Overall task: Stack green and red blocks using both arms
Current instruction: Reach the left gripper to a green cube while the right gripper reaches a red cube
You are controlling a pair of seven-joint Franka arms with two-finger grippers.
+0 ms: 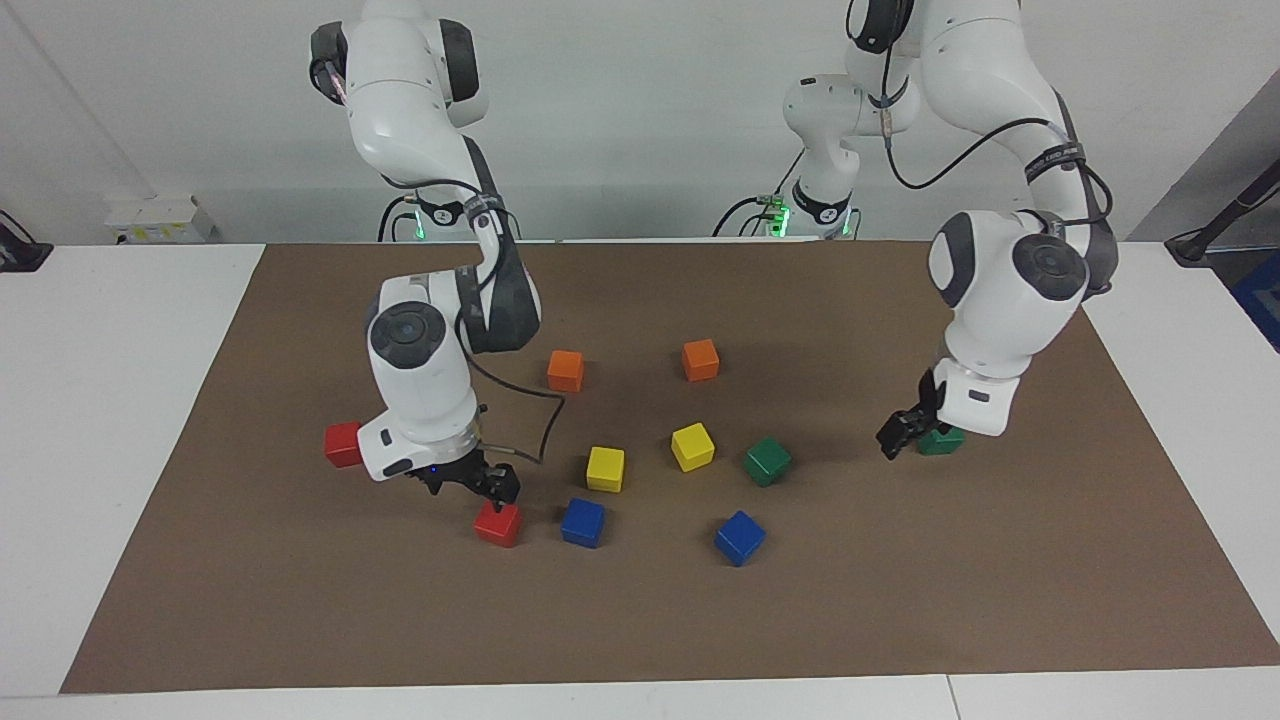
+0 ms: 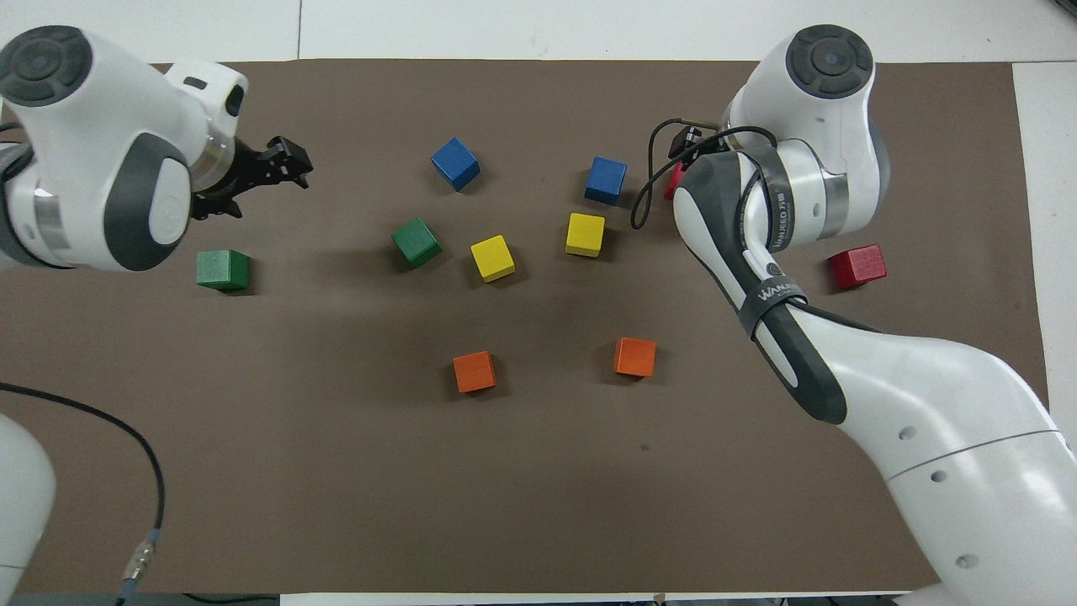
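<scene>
One red block [image 1: 497, 523] lies on the brown mat [image 1: 900, 600] right under my right gripper [image 1: 478, 485], which is open and just above it. In the overhead view only a sliver of this block [image 2: 672, 181] shows past the arm. The second red block [image 1: 342, 445] [image 2: 856, 266] lies toward the right arm's end of the table. One green block [image 1: 767, 461] [image 2: 416, 241] lies mid-table. The other green block [image 1: 945, 441] [image 2: 223, 269] lies at the left arm's end. My left gripper [image 1: 897, 432] [image 2: 290, 164] is open and empty, well above the mat beside it.
Two orange blocks [image 1: 565, 370] [image 1: 700, 359] lie nearer to the robots. Two yellow blocks [image 1: 605, 468] [image 1: 692, 446] sit mid-table beside the green one. Two blue blocks [image 1: 583, 522] [image 1: 740, 537] lie farther out, one close beside the red block under my right gripper.
</scene>
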